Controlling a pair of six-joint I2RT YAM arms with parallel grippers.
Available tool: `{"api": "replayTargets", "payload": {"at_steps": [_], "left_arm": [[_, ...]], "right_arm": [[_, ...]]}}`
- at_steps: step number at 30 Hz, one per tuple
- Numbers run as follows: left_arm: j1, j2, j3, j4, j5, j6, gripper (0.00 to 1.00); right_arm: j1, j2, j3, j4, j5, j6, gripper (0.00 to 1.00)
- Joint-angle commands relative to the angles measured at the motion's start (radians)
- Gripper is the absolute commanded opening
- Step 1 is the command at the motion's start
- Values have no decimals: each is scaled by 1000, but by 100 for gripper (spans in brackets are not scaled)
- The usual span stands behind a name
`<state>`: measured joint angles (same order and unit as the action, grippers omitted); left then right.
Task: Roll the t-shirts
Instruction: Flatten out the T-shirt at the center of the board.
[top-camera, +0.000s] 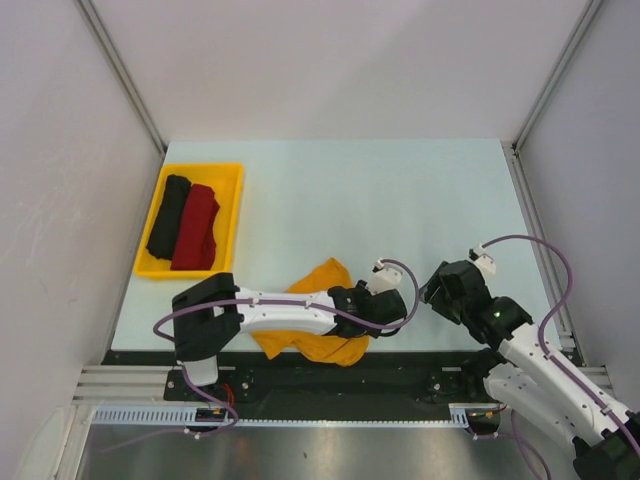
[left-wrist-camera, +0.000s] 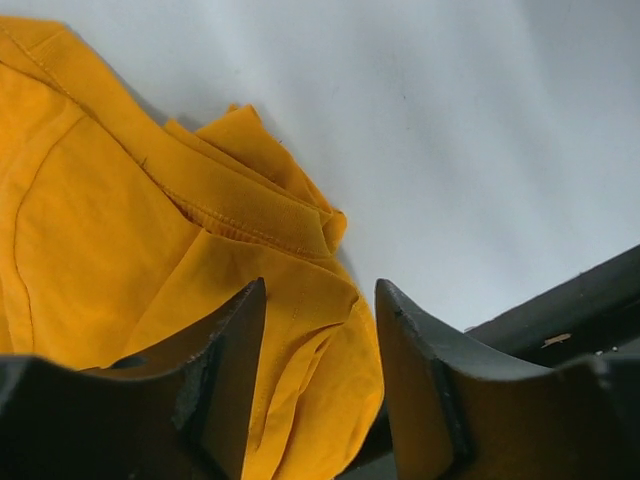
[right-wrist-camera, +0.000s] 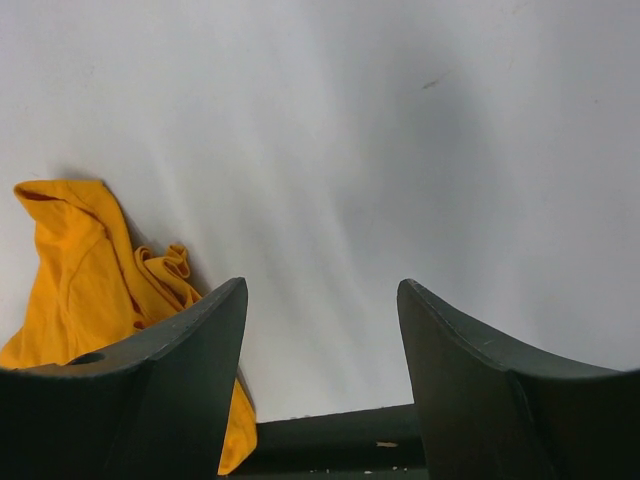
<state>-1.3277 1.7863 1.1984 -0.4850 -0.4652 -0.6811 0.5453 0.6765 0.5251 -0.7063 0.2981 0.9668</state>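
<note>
A mustard-orange t-shirt (top-camera: 325, 278) lies crumpled near the table's front edge, partly hidden under my left arm. My left gripper (top-camera: 362, 322) hangs over its right end. In the left wrist view the gripper (left-wrist-camera: 321, 285) is open, its fingers standing apart with a loose fold of the orange t-shirt (left-wrist-camera: 100, 250) between them. My right gripper (top-camera: 437, 292) is to the right of the shirt, open over bare table (right-wrist-camera: 320, 285) and holding nothing. The orange t-shirt (right-wrist-camera: 75, 290) shows at the left of that view. A black roll (top-camera: 168, 215) and a dark red roll (top-camera: 197, 227) lie in the tray.
The yellow plastic tray (top-camera: 232, 170) stands at the table's far left. A black strip (right-wrist-camera: 330, 440) runs along the table's front edge just below both grippers. White walls close in the left and right sides.
</note>
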Motion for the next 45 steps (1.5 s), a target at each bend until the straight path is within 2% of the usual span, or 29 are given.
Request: {"api": "replayTargets", "payload": {"at_steps": [1,5,6,8,9,10,16,17,20,27,28,29,31,35,40,45], "left_arm": [[-8,18,47,-1,-15,-9,50],[-8,4,40,-20,-50,-23,35],[-8,-23,36,-30,-85,-28,25],[-7,-62,23,-62,-121,-31,14],[2,-83,18,-72,-147,-31,3],[10,-132,9,-92,-156,-32,0],[102,-355,-89,-187,-230,-44,0],[117,-429,-115,-197,-231,-41,0],[188,-566,-166,-217,-227,-23,0],[330,-748,-180,-250,-210,44,0],[341,-752,-175,-253,-205,52,0],[350,-758,-166,-251,-202,67,0],[370,-763,-154,-248,-204,81,0],[423,-771,-80,-237,-202,147,0],[493,-775,32,-213,-193,242,0],[535,-745,196,-222,-223,321,0]], "right_arm": [[-4,12,-16,33,-14,-10,67],[-4,28,-20,63,-37,-20,67],[-4,31,-23,70,-48,-26,67],[5,41,-27,102,-66,-43,67],[11,58,-31,114,-85,-45,67],[37,72,-34,131,-92,-43,67],[243,236,-39,300,-79,4,64],[305,262,-37,351,-77,19,64],[382,368,-28,431,-67,35,63],[450,534,-2,539,-73,65,54],[450,540,3,535,-68,67,52],[449,541,9,519,-56,66,43],[435,529,24,515,-50,50,33],[392,499,65,536,-85,-2,0],[300,436,185,421,-45,-98,0],[84,361,363,300,-36,-248,0]]}}
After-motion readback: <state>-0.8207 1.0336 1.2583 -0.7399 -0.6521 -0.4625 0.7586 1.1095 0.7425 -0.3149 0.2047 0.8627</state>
